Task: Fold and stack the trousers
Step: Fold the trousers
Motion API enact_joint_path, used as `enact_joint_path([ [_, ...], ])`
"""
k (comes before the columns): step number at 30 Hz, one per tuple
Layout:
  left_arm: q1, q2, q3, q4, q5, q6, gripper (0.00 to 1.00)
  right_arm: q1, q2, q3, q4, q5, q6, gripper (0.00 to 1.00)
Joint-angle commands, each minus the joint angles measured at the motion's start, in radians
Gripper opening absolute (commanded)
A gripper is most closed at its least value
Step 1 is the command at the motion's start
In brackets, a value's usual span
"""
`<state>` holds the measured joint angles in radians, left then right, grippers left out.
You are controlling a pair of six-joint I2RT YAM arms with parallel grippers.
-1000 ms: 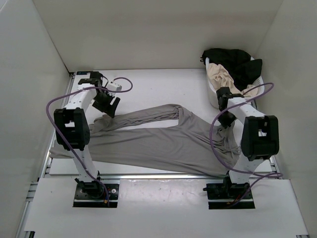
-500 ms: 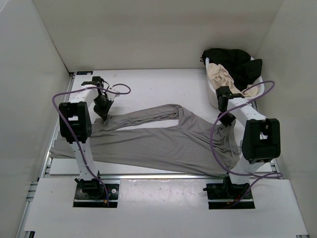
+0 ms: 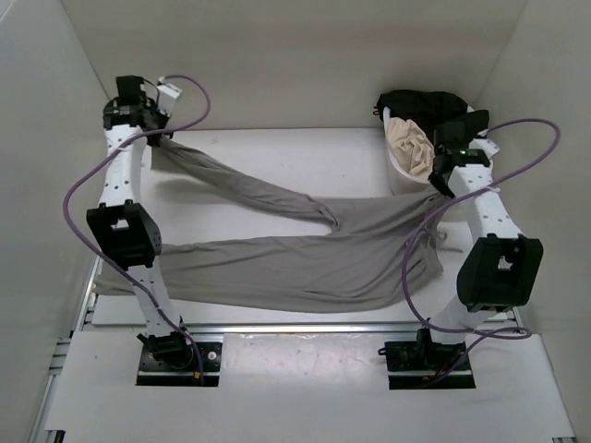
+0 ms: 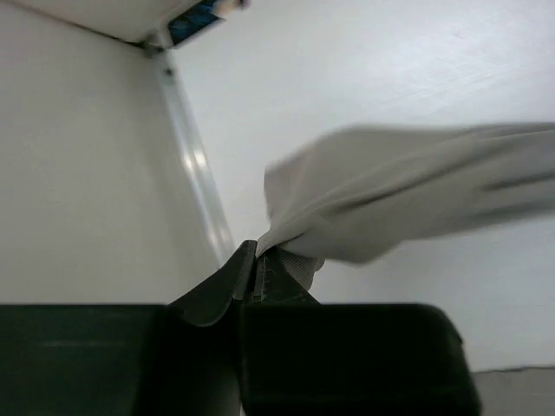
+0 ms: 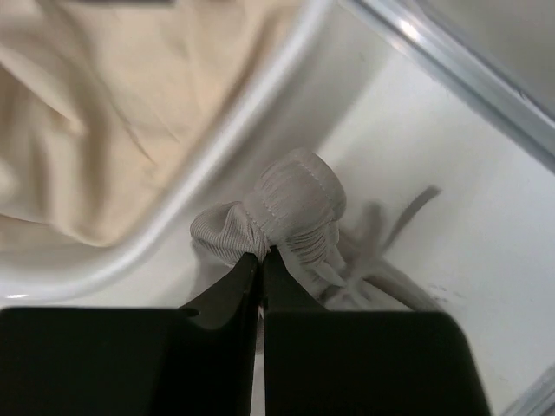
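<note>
Grey trousers (image 3: 305, 263) sprawl across the desk (image 3: 277, 157); left fingers (image 4: 221, 295) have just clamped the far leg's cuff and lifted it, right fingers (image 5: 227, 293) pinch the waistband. Stretched out, it looks ready to fold.

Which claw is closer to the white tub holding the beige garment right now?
Right. The right claw is beside the tub's front rim, pinching the trousers' waistband. The left claw is at the far left corner, holding a leg end aloft.
</note>
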<state>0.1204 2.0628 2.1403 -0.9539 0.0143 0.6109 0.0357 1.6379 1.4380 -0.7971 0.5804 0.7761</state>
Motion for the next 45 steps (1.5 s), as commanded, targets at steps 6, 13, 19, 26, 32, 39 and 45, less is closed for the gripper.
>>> enact_joint_path([
  [6,0.107,-0.176,-0.095,0.046,-0.045,0.047,0.14,-0.074,-0.161,0.016,0.067,0.007,-0.038,0.00],
  [13,0.182,-0.205,-0.244,0.055,-0.010,0.029,0.14,-0.123,-0.199,-0.096,0.090,-0.013,-0.028,0.00],
  [19,0.191,-0.205,-0.257,0.055,0.026,0.020,0.14,-0.132,-0.199,-0.145,0.111,-0.060,-0.028,0.00],
  [26,0.235,-0.275,-0.330,0.035,0.026,0.098,0.14,-0.169,-0.226,-0.171,0.111,-0.166,-0.028,0.00],
  [32,0.413,-0.462,-0.664,0.044,0.081,0.196,0.14,-0.169,-0.448,-0.492,0.212,-0.411,-0.037,0.00],
  [39,0.502,-0.592,-1.041,0.122,0.102,0.245,0.14,-0.169,-0.653,-0.873,0.260,-0.554,0.028,0.00],
  [45,0.544,-0.557,-1.080,0.167,0.093,0.245,0.14,-0.217,-0.678,-0.952,0.247,-0.521,0.014,0.00],
])
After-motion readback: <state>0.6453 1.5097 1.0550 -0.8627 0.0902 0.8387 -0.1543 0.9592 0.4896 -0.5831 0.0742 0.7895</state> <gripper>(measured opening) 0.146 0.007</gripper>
